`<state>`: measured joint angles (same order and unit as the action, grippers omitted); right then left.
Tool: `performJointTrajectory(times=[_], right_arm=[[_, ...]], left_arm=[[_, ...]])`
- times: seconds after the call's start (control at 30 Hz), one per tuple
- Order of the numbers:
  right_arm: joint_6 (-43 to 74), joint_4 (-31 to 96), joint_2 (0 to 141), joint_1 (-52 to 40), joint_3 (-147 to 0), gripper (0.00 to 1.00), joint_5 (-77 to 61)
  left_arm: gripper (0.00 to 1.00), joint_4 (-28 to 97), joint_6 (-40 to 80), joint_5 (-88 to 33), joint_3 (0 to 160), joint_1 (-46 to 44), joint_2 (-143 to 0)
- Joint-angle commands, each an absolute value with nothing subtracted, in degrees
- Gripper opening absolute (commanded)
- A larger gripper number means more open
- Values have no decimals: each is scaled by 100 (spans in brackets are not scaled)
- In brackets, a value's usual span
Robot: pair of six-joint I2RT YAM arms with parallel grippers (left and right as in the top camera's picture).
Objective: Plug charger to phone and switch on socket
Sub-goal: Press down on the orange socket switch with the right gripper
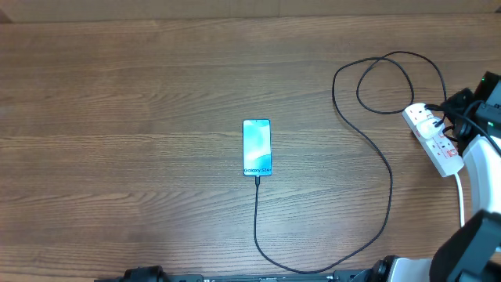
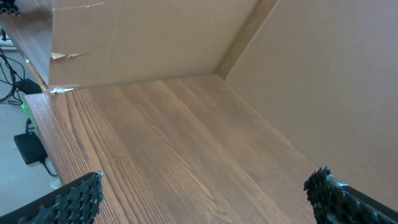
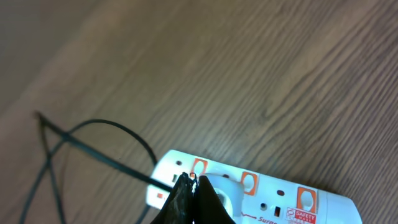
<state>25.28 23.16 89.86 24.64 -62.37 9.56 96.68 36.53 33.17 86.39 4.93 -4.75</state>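
Observation:
The phone [image 1: 257, 147] lies flat mid-table, its light blue screen up. The charger [image 1: 389, 186], a thin black cable, meets the phone's near end, runs toward the front edge, then curves right and loops up to the socket [image 1: 433, 137]. In the right wrist view the socket [image 3: 273, 196] is a white strip with orange-red switches [image 3: 249, 182] and a white adapter [image 3: 222, 191] plugged in. My right gripper [image 3: 191, 180] is shut with nothing in it, its tips pressed together over the strip's end beside the first switch [image 3: 199, 167]. My left gripper [image 2: 205, 180] is open over bare wood, away from these things.
Brown cardboard walls [image 2: 186, 37] stand along the table's far side and meet in a corner. The table's left edge [image 2: 43, 137] drops off to floor cables. The socket's thick white cord [image 1: 462, 184] runs down past the right arm [image 1: 481, 235].

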Motion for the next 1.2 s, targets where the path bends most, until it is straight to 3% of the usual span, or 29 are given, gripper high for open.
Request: performJointTrajectory(times=[0.0,0.27,1.17], right_arm=[[2574,2283,9483,2451,-6263,4,1111],[2569,2108,10165,2451,-6263,4,1138],[2571,2226,10471,2451,-5951,4,1017]], left_arm=[[99,9677,3730,3339,8637,534,-397],[99,9677,3730,3339,8637,534,-397],[100,9677,3730,3339,8637,534,-397]])
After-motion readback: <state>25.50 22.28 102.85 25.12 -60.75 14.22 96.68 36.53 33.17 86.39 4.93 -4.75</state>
